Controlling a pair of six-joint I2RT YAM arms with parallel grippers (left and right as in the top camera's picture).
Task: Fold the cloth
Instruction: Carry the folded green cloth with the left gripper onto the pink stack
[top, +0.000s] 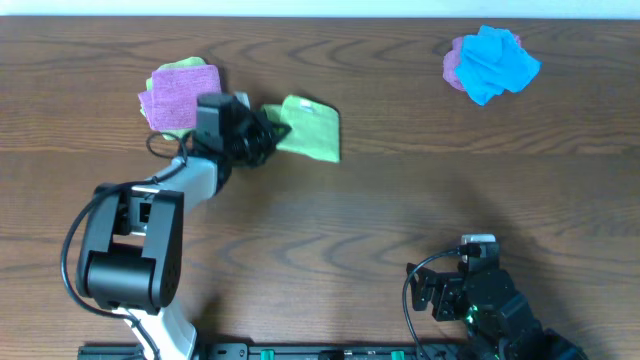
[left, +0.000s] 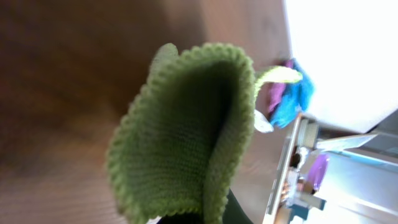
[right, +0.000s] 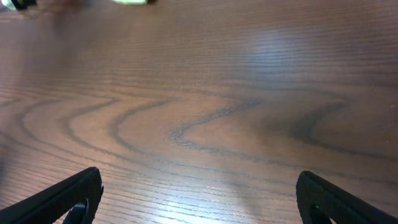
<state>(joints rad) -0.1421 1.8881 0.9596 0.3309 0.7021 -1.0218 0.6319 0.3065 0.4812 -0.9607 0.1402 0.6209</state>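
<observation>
The lime-green cloth (top: 312, 128) lies at the back of the table, left of centre. My left gripper (top: 264, 136) is at the cloth's left edge and shut on it. In the left wrist view the cloth (left: 186, 137) rises from the jaws as a curled, lifted fold that fills the middle of the frame and hides the fingertips. My right gripper (right: 202, 205) hangs still above the front right of the table (top: 400, 200). It is open wide, with only bare wood between its fingers (right: 78, 193).
A purple cloth (top: 178, 95) with green edges showing under it lies just left of the left gripper. A bright blue cloth (top: 495, 62) sits on another purple one (top: 455, 62) at the back right. The left arm's base (top: 216, 351) stands front left.
</observation>
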